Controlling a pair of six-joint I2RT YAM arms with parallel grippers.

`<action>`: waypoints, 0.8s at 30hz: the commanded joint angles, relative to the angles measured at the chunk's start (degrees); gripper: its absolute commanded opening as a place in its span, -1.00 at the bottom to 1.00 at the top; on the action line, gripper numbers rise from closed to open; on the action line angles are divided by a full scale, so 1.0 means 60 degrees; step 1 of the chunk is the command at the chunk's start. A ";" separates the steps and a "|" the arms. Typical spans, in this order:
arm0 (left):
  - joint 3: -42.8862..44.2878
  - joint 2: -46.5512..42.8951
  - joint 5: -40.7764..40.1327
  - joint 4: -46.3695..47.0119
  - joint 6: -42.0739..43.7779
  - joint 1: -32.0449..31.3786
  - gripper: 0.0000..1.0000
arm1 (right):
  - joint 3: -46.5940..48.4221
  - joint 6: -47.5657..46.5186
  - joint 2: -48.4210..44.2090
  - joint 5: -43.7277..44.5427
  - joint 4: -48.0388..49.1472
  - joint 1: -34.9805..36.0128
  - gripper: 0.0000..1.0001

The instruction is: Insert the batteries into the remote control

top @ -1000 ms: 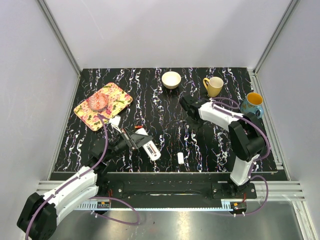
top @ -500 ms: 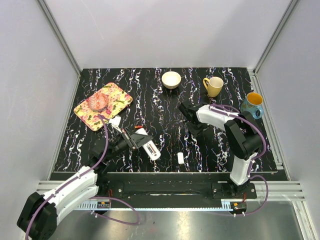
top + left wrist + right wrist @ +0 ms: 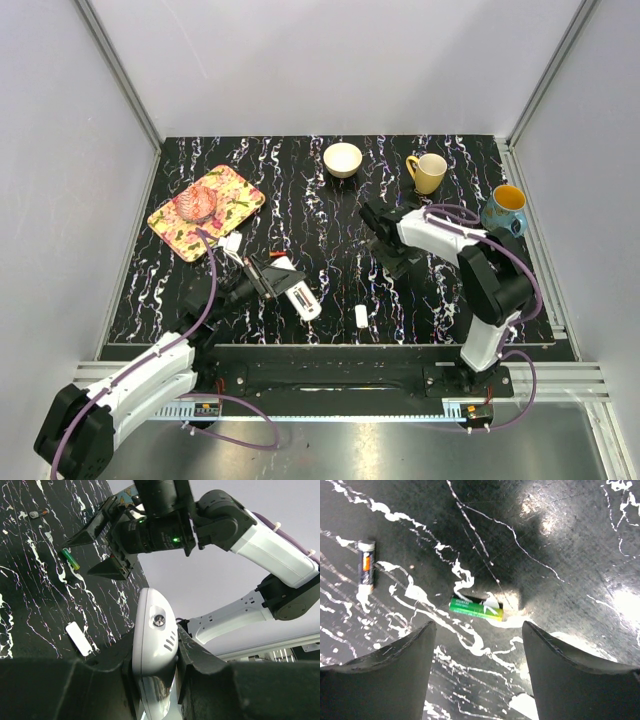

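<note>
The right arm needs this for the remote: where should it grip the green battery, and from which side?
Grip the green battery at mid-length, across its round sides, coming from straight above: it lies flat on the table. The open right pincer lines up with its ends, so probably rotate it first.

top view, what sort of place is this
Probably a robot lab test cell: a black marbled table boxed in by grey walls and aluminium rails, with the left arm and right arm bolted at its near edge.
</note>
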 commanded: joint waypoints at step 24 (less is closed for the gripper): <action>-0.0050 -0.0399 -0.0091 0.0400 0.0341 -0.0029 -1.00 | -0.0308 -1.2702 -0.1152 -0.2539 0.3226 0.0342 -0.13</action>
